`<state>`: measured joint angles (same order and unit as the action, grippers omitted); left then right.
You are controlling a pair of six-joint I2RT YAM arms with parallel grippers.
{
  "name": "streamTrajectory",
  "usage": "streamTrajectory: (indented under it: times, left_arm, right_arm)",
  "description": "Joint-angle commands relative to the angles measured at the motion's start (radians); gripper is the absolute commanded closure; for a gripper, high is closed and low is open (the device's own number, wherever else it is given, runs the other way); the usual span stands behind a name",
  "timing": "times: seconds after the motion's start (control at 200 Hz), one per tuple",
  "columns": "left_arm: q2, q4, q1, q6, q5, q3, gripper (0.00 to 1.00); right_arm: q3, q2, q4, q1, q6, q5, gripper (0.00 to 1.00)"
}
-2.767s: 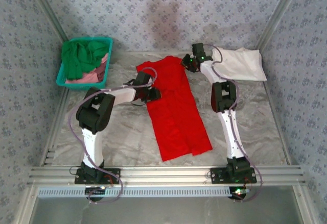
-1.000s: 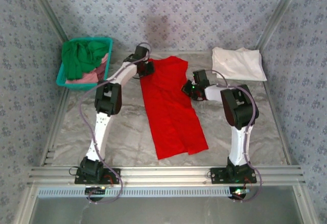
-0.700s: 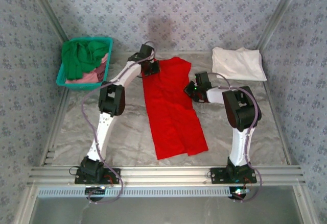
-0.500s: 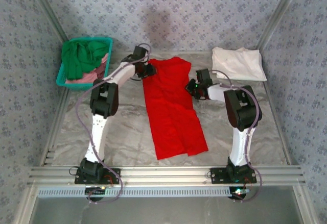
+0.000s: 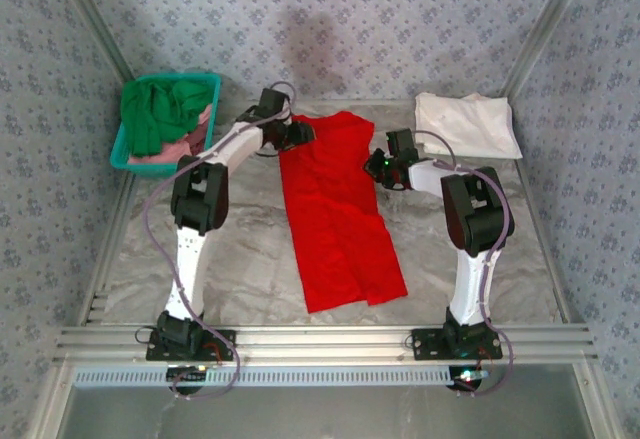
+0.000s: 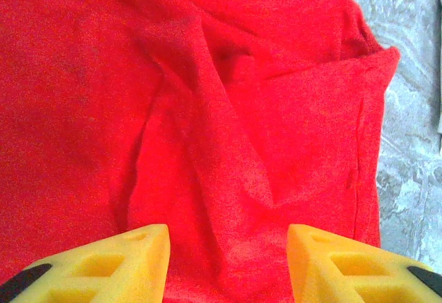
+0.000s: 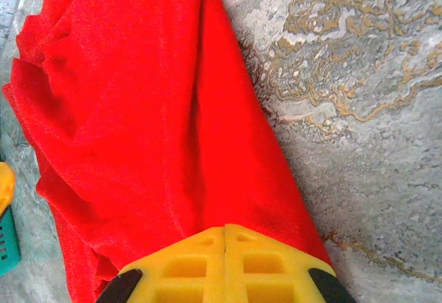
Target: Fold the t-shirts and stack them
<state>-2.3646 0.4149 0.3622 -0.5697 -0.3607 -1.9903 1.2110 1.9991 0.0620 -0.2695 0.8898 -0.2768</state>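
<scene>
The bright red t-shirt (image 5: 338,209) lies as a long narrow strip down the middle of the marbled table (image 5: 250,249), its far end creased. My left gripper (image 5: 298,134) hovers over the strip's far left corner. In the left wrist view it (image 6: 228,261) is open, with wrinkled red cloth (image 6: 207,75) below the gap. My right gripper (image 5: 380,166) sits at the strip's right edge. The right wrist view shows it (image 7: 226,237) shut, fingertips together over the red cloth (image 7: 138,110), and I see no cloth between them. The white t-shirt (image 5: 468,124) lies folded at the back right.
A teal basket (image 5: 170,78) at the back left holds a green t-shirt (image 5: 155,109) and a pink one (image 5: 185,146). Patterned walls and metal rails close in the table on three sides. Bare marble lies left and right of the red strip.
Over 2.8 s the left gripper went from the strip's left middle to its far left corner. The right gripper came from the far end to the right edge. The strip now lies straighter.
</scene>
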Motion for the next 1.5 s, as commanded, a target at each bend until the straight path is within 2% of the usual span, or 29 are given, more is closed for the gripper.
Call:
streamTrajectory:
  times: [0.0,0.16,0.295,0.38,0.465,0.764,0.864,1.054,1.379,1.394,1.424,1.444,1.494]
  left_arm:
    - [-0.03,-0.008,0.006,0.002,-0.032,-0.003,0.53]
    - [-0.058,0.052,0.012,0.003,-0.008,-0.044,0.53]
    - [-0.033,0.059,0.019,0.005,0.036,-0.009,0.54]
    - [-0.023,0.04,0.026,0.002,0.032,0.005,0.61]
    - [-0.03,0.039,0.03,-0.001,0.014,-0.004,0.73]
    - [0.022,0.02,0.054,-0.032,-0.012,0.025,0.76]
    - [0.063,-0.001,0.054,-0.038,-0.01,0.067,0.9]
    - [0.152,-0.015,0.043,-0.039,0.036,0.135,1.0]
    - [0.245,-0.035,0.0,-0.024,0.044,0.237,1.0]
    - [0.239,-0.024,0.001,-0.016,0.037,0.226,0.96]
    - [0.227,0.003,0.006,0.004,0.024,0.204,0.79]
    - [0.216,0.024,0.012,0.019,0.022,0.187,0.72]
    - [0.195,0.08,0.029,0.056,0.043,0.15,0.69]
  right_arm:
    - [0.024,0.011,-0.032,0.004,-0.023,-0.014,1.0]
    - [0.019,0.02,-0.021,0.008,-0.011,-0.026,1.0]
    - [0.022,0.024,-0.021,0.01,-0.011,-0.026,1.0]
    - [0.024,0.03,-0.019,0.009,-0.009,-0.027,1.0]
    - [0.025,0.036,-0.018,0.011,-0.006,-0.029,1.0]
    - [0.027,0.042,-0.012,0.016,0.001,-0.032,1.0]
    - [0.028,0.041,-0.011,0.018,0.005,-0.033,1.0]
    - [0.035,0.049,-0.017,0.02,0.006,-0.032,1.0]
    - [0.04,0.085,-0.013,0.021,0.017,-0.038,1.0]
    - [0.041,0.086,-0.013,0.021,0.017,-0.038,1.0]
    - [0.041,0.088,-0.012,0.022,0.017,-0.038,1.0]
    - [0.042,0.09,-0.012,0.022,0.017,-0.038,1.0]
    - [0.045,0.093,-0.014,0.021,0.017,-0.039,1.0]
